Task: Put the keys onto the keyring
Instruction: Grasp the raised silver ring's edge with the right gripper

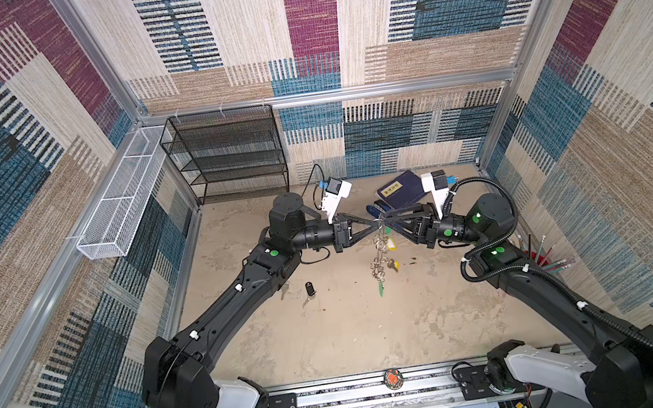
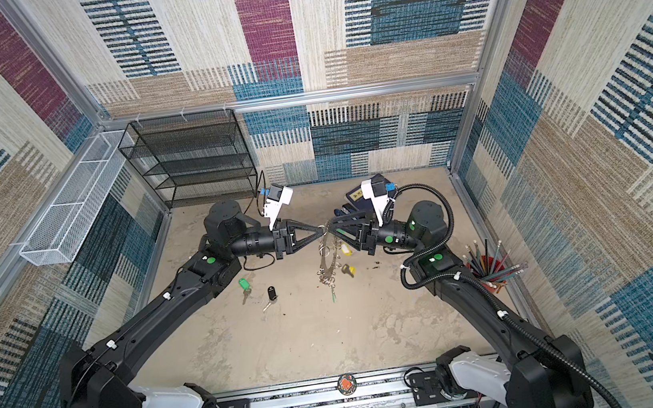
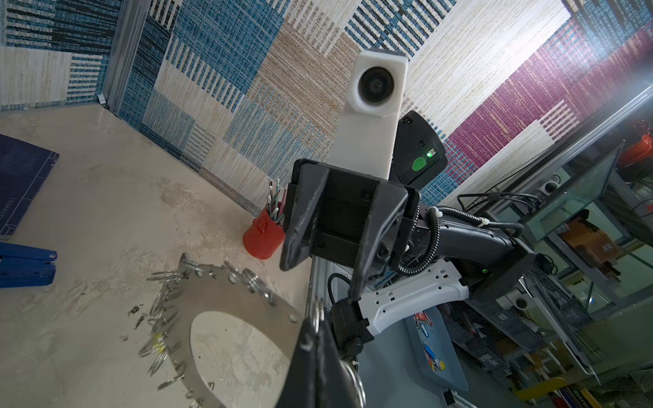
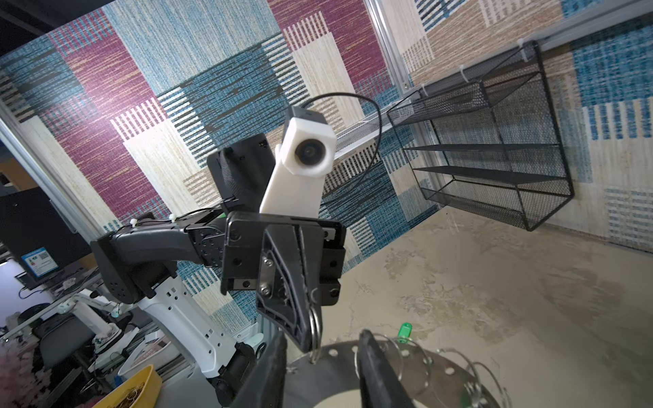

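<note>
The left gripper (image 1: 374, 221) is clenched on one of the small split rings (image 4: 315, 326) at the rim of the keyring (image 1: 380, 249). The grey disc hangs from that pinch, edge-on in both top views, with a green tag (image 1: 381, 291) dangling lowest. Nose to nose with it, the right gripper (image 1: 386, 220) has its jaws parted. In the right wrist view its fingers (image 4: 374, 367) stand either side of the disc's upper rim, and I see nothing clamped between them. Neither key is on the ring yet; both lie flat on the table (image 1: 352, 336), well apart from the grippers. In a top view the black-tagged key (image 2: 270, 297) sits at about 7 o'clock from the pinch, its long axis running roughly 1 to 7 o'clock with the blade at the 7 end. The green-tagged key (image 2: 245, 287) sits at about 8 o'clock, lying close to 12 to 6, just beside the left forearm (image 2: 153, 317). They're nearer the left arm, but that hand is busy carrying the ring, so I'd guess the fetch falls to the empty right gripper, reaching across the middle. The red pencil cup (image 2: 487, 268) at 4 o'clock is out of the way.
</note>
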Action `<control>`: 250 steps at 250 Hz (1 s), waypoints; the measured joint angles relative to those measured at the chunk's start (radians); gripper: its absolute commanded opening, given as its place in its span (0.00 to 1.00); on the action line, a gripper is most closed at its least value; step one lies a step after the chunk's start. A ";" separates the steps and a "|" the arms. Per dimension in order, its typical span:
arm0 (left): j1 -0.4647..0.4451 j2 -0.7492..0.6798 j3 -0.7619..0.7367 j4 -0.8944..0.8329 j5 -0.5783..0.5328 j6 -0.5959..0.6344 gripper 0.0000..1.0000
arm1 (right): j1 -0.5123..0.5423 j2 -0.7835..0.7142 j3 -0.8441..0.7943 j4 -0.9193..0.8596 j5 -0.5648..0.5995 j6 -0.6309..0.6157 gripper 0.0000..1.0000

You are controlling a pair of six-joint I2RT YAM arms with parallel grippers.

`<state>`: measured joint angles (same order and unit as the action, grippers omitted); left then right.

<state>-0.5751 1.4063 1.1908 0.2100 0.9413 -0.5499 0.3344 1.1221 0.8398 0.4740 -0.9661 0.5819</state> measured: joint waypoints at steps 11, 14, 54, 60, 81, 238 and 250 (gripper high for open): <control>0.003 0.000 -0.003 0.010 0.008 0.000 0.00 | 0.008 0.004 0.000 -0.001 -0.005 0.000 0.31; 0.003 0.001 -0.003 0.012 0.007 0.000 0.00 | 0.009 0.005 0.000 -0.001 -0.007 0.000 0.31; 0.005 0.007 -0.004 0.035 0.013 0.000 0.00 | 0.027 0.011 0.003 -0.006 -0.022 -0.009 0.25; 0.005 0.008 -0.004 0.036 0.013 0.000 0.00 | 0.029 0.012 0.004 -0.007 -0.022 -0.013 0.23; 0.005 0.012 -0.004 0.036 0.020 0.000 0.00 | 0.035 0.021 0.008 -0.015 -0.021 -0.019 0.18; 0.012 0.013 0.008 -0.062 0.005 0.065 0.12 | 0.049 0.042 0.012 -0.071 0.008 -0.051 0.00; 0.013 0.013 0.011 -0.082 0.002 0.081 0.16 | 0.050 0.042 0.013 -0.077 0.007 -0.064 0.00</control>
<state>-0.5621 1.4189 1.2022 0.1280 0.9436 -0.4690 0.3843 1.1645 0.8528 0.3973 -0.9588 0.5175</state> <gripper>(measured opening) 0.113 0.049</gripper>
